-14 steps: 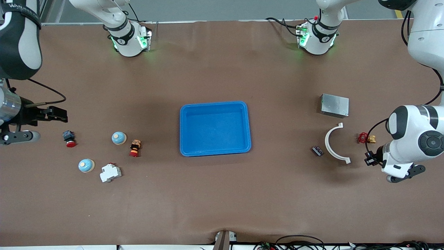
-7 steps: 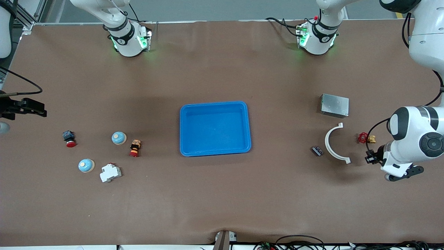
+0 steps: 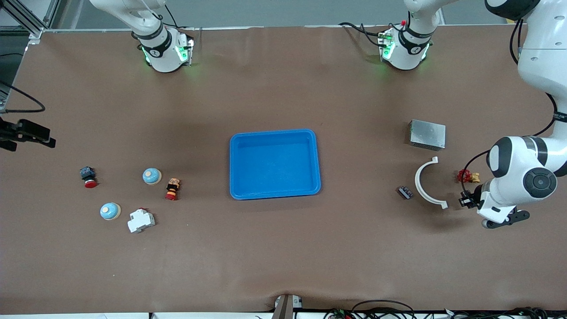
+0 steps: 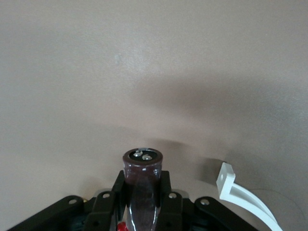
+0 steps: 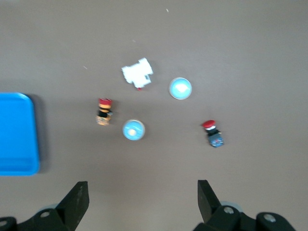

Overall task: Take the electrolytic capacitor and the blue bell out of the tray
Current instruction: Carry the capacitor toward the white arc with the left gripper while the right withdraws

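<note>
My left gripper (image 3: 466, 200) is shut on a dark maroon capacitor (image 4: 143, 166) with a silver-terminal top. It holds it above the table beside the end of a white curved bracket (image 3: 425, 186); the bracket also shows in the left wrist view (image 4: 240, 192). Two blue dome bells lie toward the right arm's end: one (image 3: 152, 176) (image 5: 133, 130) beside a red-yellow button, the other (image 3: 110, 211) (image 5: 180, 88) beside a white breaker. My right gripper (image 3: 31, 135) (image 5: 141, 187) is open and empty, high over the table's edge at that end.
A blue tray (image 3: 274, 164) sits mid-table. A red-yellow button (image 3: 172, 189), a white breaker (image 3: 141, 220) and a red push button (image 3: 88, 177) lie by the bells. A grey metal box (image 3: 427, 134), a red valve (image 3: 464, 176) and a small dark part (image 3: 405, 192) lie near the bracket.
My right arm has pulled back toward the table's edge at its end and mostly left the front view. My left gripper has shifted slightly toward the bracket with the capacitor.
</note>
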You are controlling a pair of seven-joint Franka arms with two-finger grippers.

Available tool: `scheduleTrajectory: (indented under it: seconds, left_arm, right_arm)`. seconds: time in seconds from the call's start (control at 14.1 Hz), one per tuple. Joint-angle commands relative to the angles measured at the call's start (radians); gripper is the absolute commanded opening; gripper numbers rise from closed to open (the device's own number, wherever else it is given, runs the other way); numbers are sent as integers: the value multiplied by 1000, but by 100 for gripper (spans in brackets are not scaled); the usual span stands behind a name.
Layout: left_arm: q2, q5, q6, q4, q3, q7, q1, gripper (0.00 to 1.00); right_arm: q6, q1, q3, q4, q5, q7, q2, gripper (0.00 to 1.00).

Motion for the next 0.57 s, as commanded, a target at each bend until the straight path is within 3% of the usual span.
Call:
scheduleTrajectory:
  seconds: [0.0,0.28,0.5]
  left_arm:
    - [1,29,22,-9,-10,-8,5,0]
    - [27,37,51,-9,-8,-8,8,0]
    - [37,52,79,-18,-8,-7,22,0]
  right_arm:
    - [-12,-3,17,-18,26,55,-64,100]
    - [-8,8,20,-69,14,46,-121,100]
    - [-9,56,32,-83,-73,51,-147,100]
